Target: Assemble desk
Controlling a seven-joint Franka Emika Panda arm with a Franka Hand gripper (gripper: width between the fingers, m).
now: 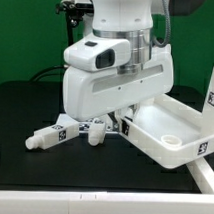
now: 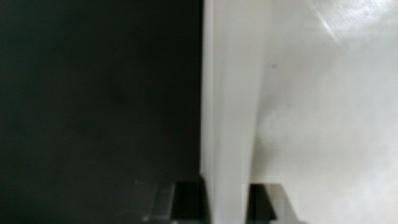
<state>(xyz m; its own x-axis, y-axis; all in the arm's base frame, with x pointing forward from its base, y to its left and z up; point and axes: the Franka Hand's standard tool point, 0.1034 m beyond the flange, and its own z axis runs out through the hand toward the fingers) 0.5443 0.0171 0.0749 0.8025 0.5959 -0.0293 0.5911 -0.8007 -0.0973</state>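
The desk's white tabletop panel [image 1: 169,132] is held up off the black table at the exterior view's right, rim up, with a round socket showing inside. My gripper [image 1: 124,120] is at its left rim, mostly hidden under the hand. In the wrist view the gripper [image 2: 228,203] is shut on the tabletop's thin rim wall [image 2: 231,100], with a dark finger [image 2: 191,203] on either side of it. Two white legs [image 1: 49,136] [image 1: 94,129] with tags lie on the table left of the panel. Another tagged leg [image 1: 212,94] stands upright at the panel's far right corner.
The black table mat [image 1: 25,107] stretches to the left of the arm. A white strip [image 1: 92,200] runs along the front edge. Cables and a dark stand [image 1: 70,14] sit behind the arm.
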